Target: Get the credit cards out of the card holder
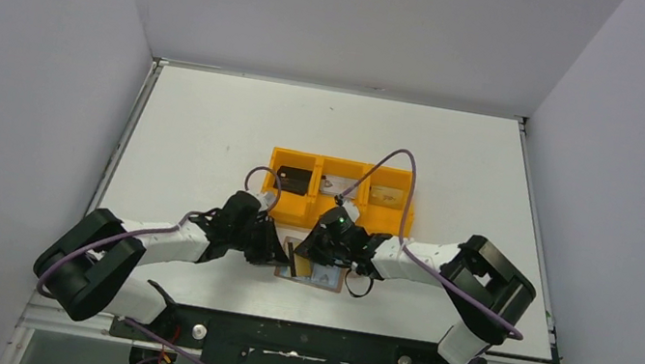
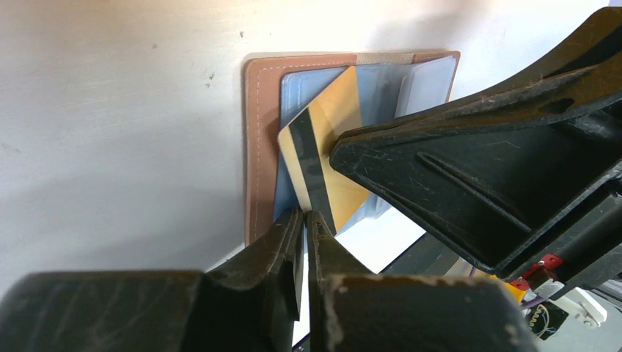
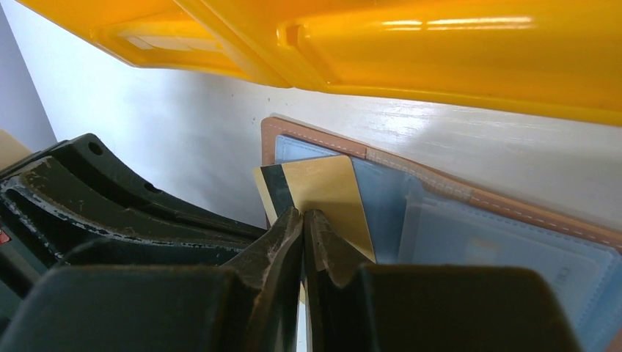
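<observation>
The brown card holder (image 2: 257, 147) lies open on the table, grey-blue inside up, just in front of the tray; it also shows in the top view (image 1: 323, 280) and the right wrist view (image 3: 440, 194). A gold-tan card (image 2: 341, 110) with a black stripe sticks out of it at an angle, also in the right wrist view (image 3: 323, 187). My left gripper (image 2: 304, 214) is shut on the card's near corner. My right gripper (image 3: 303, 213) is shut, its tips resting on the card's face. A black card (image 1: 294, 178) and a silvery card (image 1: 335, 185) lie in the tray.
The orange three-compartment tray (image 1: 346, 163) stands right behind the card holder, and its wall hangs close over the right wrist view (image 3: 440, 66). Both arms meet at the card holder, fingers almost touching. White walls close in the table on three sides.
</observation>
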Robot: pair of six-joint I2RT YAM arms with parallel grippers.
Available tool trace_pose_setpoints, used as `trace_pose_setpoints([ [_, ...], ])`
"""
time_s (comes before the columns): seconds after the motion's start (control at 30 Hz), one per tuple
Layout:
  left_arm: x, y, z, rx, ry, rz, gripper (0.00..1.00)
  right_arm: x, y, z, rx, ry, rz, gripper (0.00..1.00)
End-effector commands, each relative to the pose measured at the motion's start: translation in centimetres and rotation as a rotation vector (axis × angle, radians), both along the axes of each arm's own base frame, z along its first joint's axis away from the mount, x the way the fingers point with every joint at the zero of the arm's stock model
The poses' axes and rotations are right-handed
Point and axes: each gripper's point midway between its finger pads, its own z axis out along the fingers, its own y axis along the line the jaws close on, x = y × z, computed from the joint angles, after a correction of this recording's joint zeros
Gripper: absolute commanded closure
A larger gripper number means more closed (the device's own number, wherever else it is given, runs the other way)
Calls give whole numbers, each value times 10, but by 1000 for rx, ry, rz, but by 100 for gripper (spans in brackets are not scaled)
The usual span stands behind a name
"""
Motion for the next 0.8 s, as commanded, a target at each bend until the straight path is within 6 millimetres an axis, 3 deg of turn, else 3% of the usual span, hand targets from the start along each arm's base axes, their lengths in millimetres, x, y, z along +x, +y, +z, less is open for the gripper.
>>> trace_pose_setpoints([
  [0.0,18,-16,24,-80,-88,-6,98,3,-1,18,-9,-58,20,93],
  [0.33,19,-20,27,-101,-98,-11,100,9,-27,34,-94,-115,-48,88],
  [0.6,22,-23,30,-115,-100,-16,100,4,-33,11,-192,-64,-53,89],
  [0.77,21,-24,30,-115,-96,-19,100,4,-36,8,-243,-75,-62,84],
])
